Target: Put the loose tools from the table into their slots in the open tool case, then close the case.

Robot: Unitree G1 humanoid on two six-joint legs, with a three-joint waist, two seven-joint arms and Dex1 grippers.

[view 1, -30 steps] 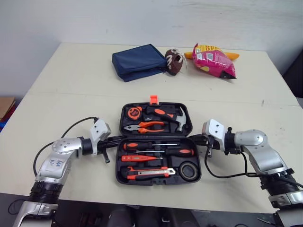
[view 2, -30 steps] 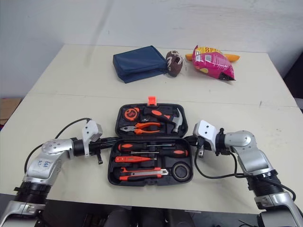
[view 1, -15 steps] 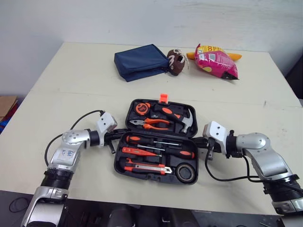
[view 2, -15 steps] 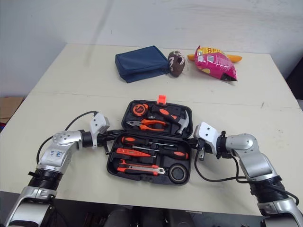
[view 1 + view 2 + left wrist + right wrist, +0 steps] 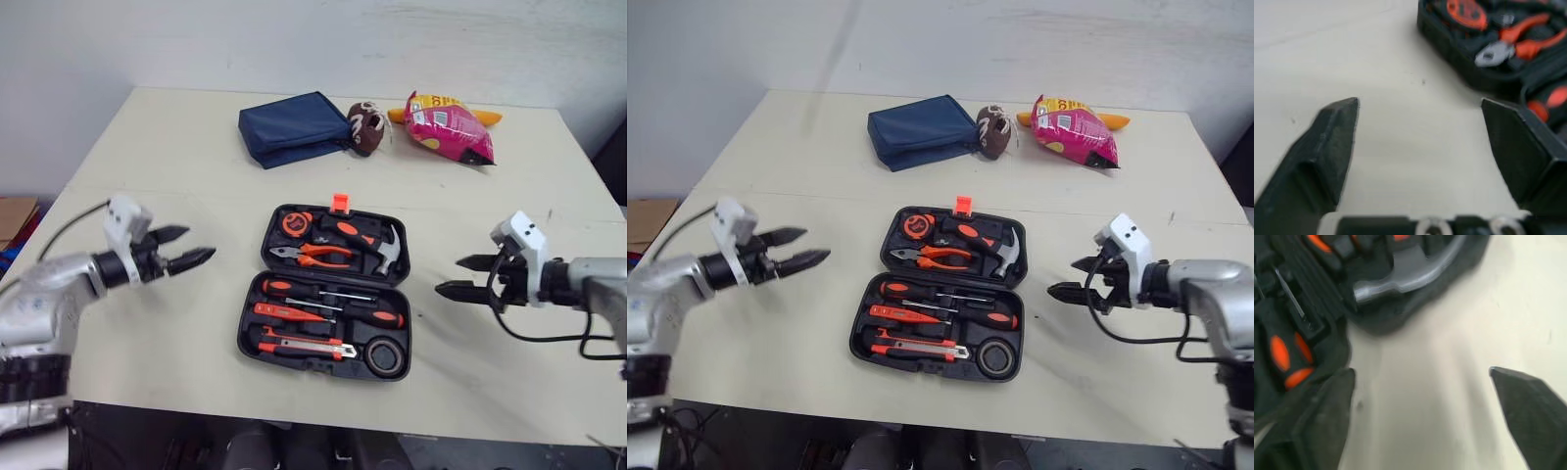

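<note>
Tool case (image 5: 328,284) is lying open at the centre of the table (image 5: 176,176). Its near half is holding a tape roll (image 5: 390,355) at the 4 o'clock corner, a utility knife (image 5: 304,346) and screwdrivers (image 5: 328,294). Left gripper (image 5: 196,243) is pointing at the case from 9 o'clock, fingers spread, empty, apart from it. Right gripper (image 5: 449,275) is pointing in from 3 o'clock, likewise spread and empty. The far half is carrying pliers (image 5: 313,255), hammer (image 5: 382,250) and tape measure (image 5: 297,223). At 12 o'clock, well apart, a blue pouch (image 5: 294,127), brown ball (image 5: 364,127) and pink snack bag (image 5: 446,125) are sitting in a row.

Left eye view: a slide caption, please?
Left pincer and right pincer hover open either side of the open tool case.
</note>
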